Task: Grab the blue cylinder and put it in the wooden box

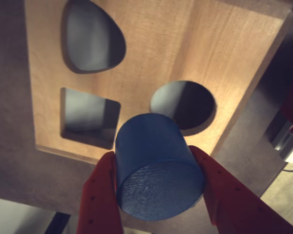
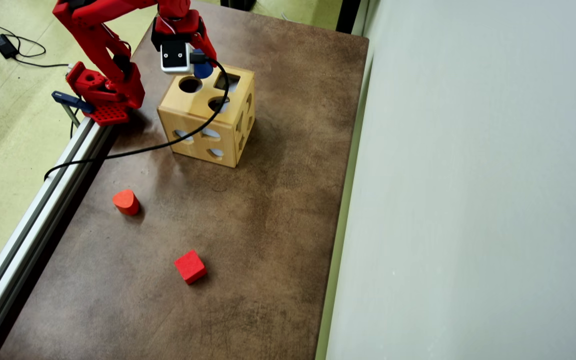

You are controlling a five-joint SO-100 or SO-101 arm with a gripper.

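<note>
Between claw (image 1: pixel 158 195) fingers: blue cylinder (image 1: pixel 156 168), above wooden box (image 1: pixel 151 58).
</note>
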